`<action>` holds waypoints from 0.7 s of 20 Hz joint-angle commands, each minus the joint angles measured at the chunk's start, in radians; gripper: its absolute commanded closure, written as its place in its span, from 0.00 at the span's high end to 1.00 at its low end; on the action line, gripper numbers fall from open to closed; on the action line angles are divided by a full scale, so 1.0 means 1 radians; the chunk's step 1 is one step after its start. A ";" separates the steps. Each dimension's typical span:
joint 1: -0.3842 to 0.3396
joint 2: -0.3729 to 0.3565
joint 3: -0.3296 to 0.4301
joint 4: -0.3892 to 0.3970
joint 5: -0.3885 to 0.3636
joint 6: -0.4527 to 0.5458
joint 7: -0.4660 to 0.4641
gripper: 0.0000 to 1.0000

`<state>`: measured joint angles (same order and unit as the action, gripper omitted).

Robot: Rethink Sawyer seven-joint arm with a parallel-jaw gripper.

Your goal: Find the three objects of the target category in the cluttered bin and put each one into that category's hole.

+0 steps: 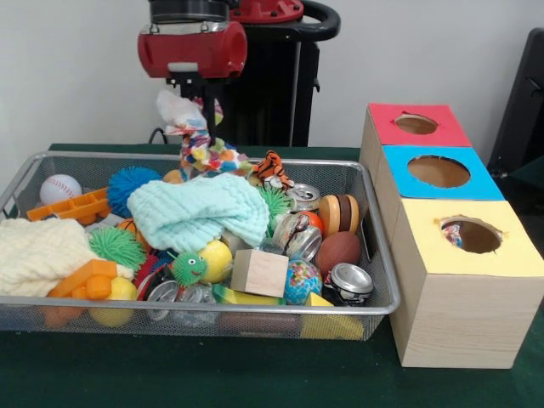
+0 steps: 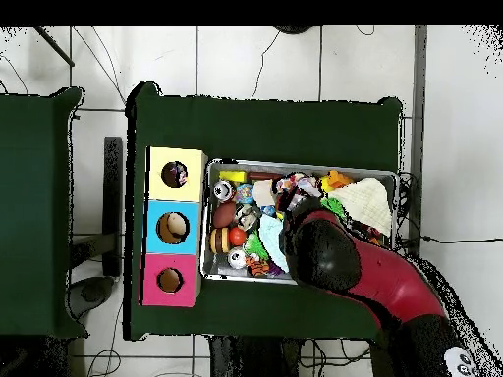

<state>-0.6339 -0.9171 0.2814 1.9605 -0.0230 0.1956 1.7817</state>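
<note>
My gripper [image 1: 201,104] hangs over the front half of the wire mesh bin [image 1: 255,309] and is shut on a white polka-dot cloth [image 1: 194,136]. The cloth dangles from it, its lower end by the mint-green knitted cloth [image 1: 200,212]. The yellow-surrounded hole [image 1: 472,235] tops the nearest wooden box at the right, and a bit of dotted cloth [image 1: 453,235] shows inside it. In the overhead view my arm [image 2: 329,255] covers the gripper and the middle of the bin [image 2: 210,271]; the yellow hole [image 2: 175,174] is at the left.
The bin holds a cream knitted cloth [image 1: 38,255], a baseball [image 1: 60,189], spiky balls, cans [image 1: 350,280], a wooden block [image 1: 259,272] and other toys. The blue-surrounded hole [image 1: 439,172] and the red-surrounded hole [image 1: 416,124] lie behind the yellow one.
</note>
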 commanded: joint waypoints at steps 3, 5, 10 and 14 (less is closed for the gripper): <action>0.177 -0.017 -0.073 -0.032 0.060 0.172 0.206 0.00; 0.222 -0.010 -0.088 -0.040 0.075 0.155 0.225 0.00; 0.288 0.020 -0.119 -0.090 0.088 0.140 0.205 0.00; 0.325 0.049 -0.155 -0.174 0.070 0.211 0.157 0.00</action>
<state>-0.3286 -0.9273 0.1915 1.9182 0.0202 0.2507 1.7817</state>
